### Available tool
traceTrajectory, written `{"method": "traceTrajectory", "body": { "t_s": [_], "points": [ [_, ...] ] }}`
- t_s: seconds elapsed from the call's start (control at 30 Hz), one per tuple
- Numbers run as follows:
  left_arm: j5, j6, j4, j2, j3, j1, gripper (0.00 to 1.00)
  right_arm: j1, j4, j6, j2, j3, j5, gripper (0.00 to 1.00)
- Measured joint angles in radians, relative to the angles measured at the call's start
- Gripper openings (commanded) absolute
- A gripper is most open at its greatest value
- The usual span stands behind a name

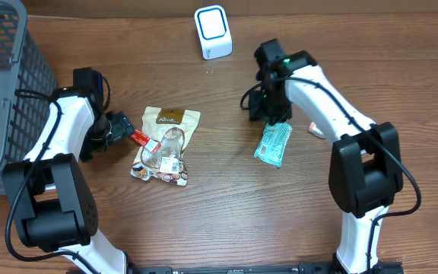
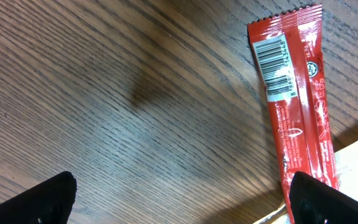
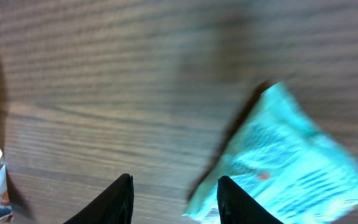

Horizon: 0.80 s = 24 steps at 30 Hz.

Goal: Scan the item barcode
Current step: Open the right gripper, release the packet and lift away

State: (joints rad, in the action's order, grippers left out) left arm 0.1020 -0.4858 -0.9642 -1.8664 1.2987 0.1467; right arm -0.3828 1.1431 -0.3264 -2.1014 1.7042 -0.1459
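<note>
Nearest, a heap of snack packets point(image 1: 164, 156) lies mid-table; just left of it the left gripper point(image 2: 180, 190) stands wide open, empty, a red stick packet point(image 2: 297, 106) by one finger, its barcode point(image 2: 275, 62) facing up. Further right, the right gripper point(image 3: 174, 186) has its jaws parted on nothing, a teal wrapper point(image 3: 291, 155) lying on the table just beside one finger. Farthest back stands the white barcode scanner point(image 1: 213, 32)

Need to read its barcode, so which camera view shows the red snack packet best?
The left wrist view. There the red snack packet lies close and sharp, with its barcode facing the camera. The overhead view shows only a small red sliver of it, too small to read. The right wrist view does not show it at all.
</note>
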Motion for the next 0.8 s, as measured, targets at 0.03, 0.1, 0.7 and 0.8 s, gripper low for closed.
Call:
{"method": "traceTrajectory", "body": {
  "t_s": [0.03,0.1,0.7,0.8],
  "points": [
    [0.000,0.000,0.000,0.000,0.000,0.000,1.00,-0.014,-0.005,-0.016,0.000,-0.011,0.001,0.44],
    [0.000,0.000,0.000,0.000,0.000,0.000,1.00,-0.037,-0.019,-0.042,0.000,-0.032,0.006,0.44],
    [0.000,0.000,0.000,0.000,0.000,0.000,1.00,-0.092,-0.103,-0.161,0.000,-0.225,0.181,0.45],
    [0.000,0.000,0.000,0.000,0.000,0.000,1.00,-0.075,-0.086,-0.164,0.000,-0.225,0.194,0.45]
  ]
}}
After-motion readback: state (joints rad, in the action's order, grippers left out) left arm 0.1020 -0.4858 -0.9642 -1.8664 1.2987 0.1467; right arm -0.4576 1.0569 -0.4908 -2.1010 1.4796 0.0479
